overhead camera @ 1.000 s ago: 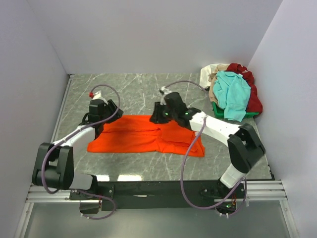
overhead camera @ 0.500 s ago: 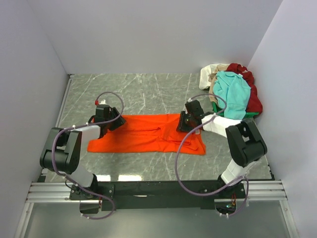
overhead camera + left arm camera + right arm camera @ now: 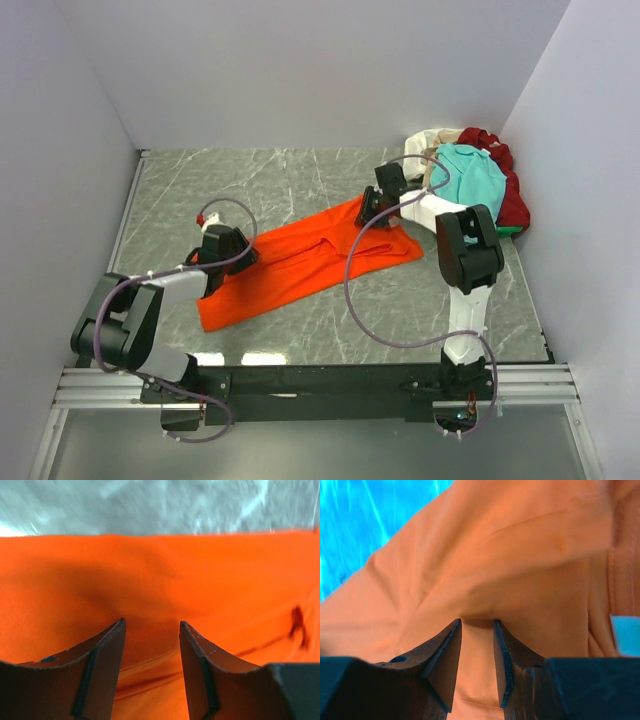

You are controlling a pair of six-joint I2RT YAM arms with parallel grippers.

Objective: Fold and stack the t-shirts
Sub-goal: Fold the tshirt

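Orange t-shirt (image 3: 300,265): 1. Piled t-shirts (image 3: 470,190): at least 3. Green bin (image 3: 508,232): 1.

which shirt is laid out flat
The orange t-shirt, spread out diagonally; the teal shirt, dark red shirt and cream shirt are heaped far right.

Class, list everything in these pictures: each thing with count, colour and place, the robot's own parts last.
orange t-shirt: one, bright orange, spread diagonally mid-table
teal shirt: one, teal, atop the far-right corner pile
dark red shirt: one, dark red, pile's right side
cream shirt: one, cream, pile's far side
green container: one, green, under the pile, mostly hidden
table: one, grey marbled, under everything
left gripper: one, black, on the orange t-shirt's left part, grip unclear
right gripper: one, black, part open, pressing on the orange t-shirt's far right end
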